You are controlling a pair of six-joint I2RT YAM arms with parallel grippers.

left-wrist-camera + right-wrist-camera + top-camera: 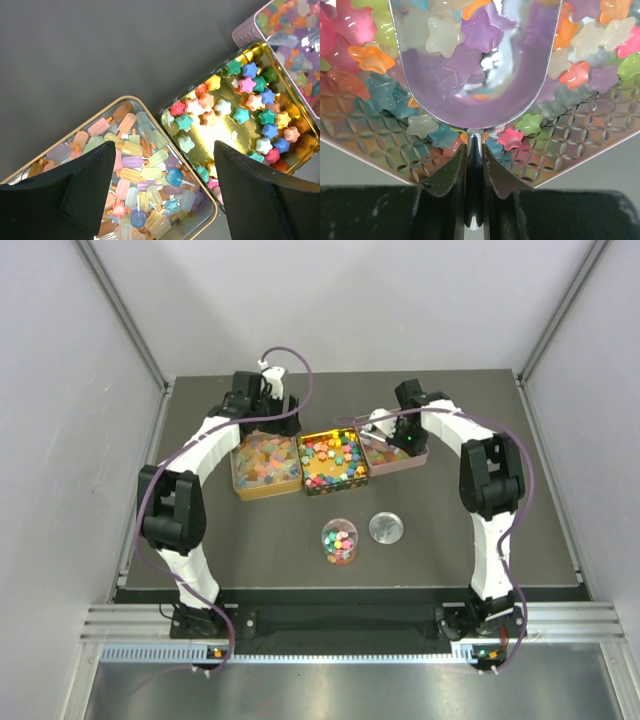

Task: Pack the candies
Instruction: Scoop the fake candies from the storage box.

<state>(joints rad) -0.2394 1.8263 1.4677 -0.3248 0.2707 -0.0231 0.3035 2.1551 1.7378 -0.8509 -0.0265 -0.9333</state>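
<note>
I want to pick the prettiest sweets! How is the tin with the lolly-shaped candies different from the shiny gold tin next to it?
The left tin holds mostly pale, see-through ice-lolly shapes; the gold tin holds bright, solid stars. The left tin's floor is covered, while the gold tin shows bare shiny floor. Both are open rectangular tins, side by side.

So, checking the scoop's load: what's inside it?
The scoop holds a few star candies: pale, purple, orange. Its near half is bare; its tip is cropped from view.
</note>
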